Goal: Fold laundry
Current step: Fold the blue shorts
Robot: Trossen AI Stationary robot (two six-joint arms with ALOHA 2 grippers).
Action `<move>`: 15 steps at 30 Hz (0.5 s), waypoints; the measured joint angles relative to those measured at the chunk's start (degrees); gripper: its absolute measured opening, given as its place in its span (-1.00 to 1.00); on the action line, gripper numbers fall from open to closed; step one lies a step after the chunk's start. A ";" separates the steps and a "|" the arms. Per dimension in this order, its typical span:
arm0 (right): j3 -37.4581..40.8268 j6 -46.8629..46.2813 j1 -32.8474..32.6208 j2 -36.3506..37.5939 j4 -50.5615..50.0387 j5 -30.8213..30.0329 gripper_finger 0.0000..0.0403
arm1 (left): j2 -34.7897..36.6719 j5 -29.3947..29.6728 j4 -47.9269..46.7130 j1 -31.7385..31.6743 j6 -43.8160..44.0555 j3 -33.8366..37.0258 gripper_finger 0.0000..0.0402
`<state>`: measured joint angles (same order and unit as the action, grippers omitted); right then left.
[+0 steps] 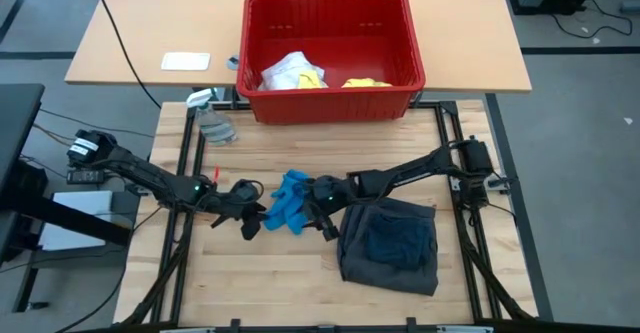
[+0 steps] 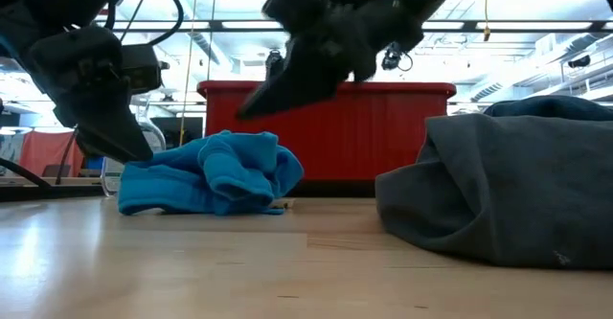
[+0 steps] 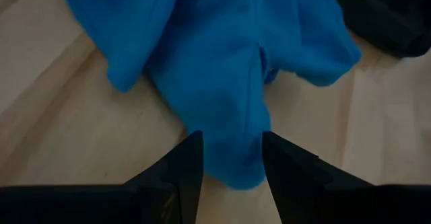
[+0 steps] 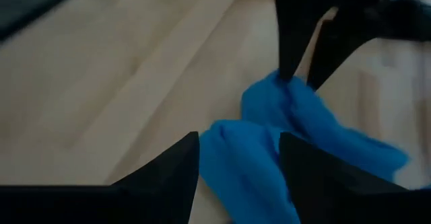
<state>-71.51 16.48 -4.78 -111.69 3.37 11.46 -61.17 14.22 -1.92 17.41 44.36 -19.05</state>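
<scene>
Left gripper (image 3: 231, 158), fingers part-closed, is at one edge of the crumpled bright blue cloth piece (image 1: 290, 200) on the wooden slatted table (image 1: 280, 283). Opposite it, the right gripper (image 4: 239, 158) hovers above the cloth's other edge, jaws partly open, not holding it. Beside the right gripper lie folded dark grey shorts (image 1: 390, 243). Beyond both stands the red plastic slotted basket (image 1: 330, 18), holding yellow and white cloth (image 1: 297, 73).

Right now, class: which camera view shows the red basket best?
The high view: the red basket shows whole, rim and the clothes inside. The low view shows only its front wall, partly hidden by cloth. Neither wrist view shows it.
</scene>
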 joint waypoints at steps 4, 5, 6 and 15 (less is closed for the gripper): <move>-2.23 0.05 -0.19 -3.29 -0.35 -1.48 0.02 | -1.96 -1.25 2.64 0.24 1.37 0.00 -0.30; -2.75 0.08 -0.28 -3.82 -0.35 -1.99 0.00 | -2.63 -1.27 3.57 0.24 1.67 0.00 -0.33; -3.33 0.09 -0.33 -4.55 -0.35 -2.77 -0.02 | -3.28 -1.32 4.23 0.24 1.93 0.00 -0.37; -5.25 -14.33 0.52 -5.80 -4.94 -0.26 -0.89 | -6.70 -6.49 5.91 0.07 9.17 -0.69 -0.94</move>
<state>-76.76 2.15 -4.26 -117.49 -1.57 11.20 -67.87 7.73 3.99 17.47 53.52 -19.73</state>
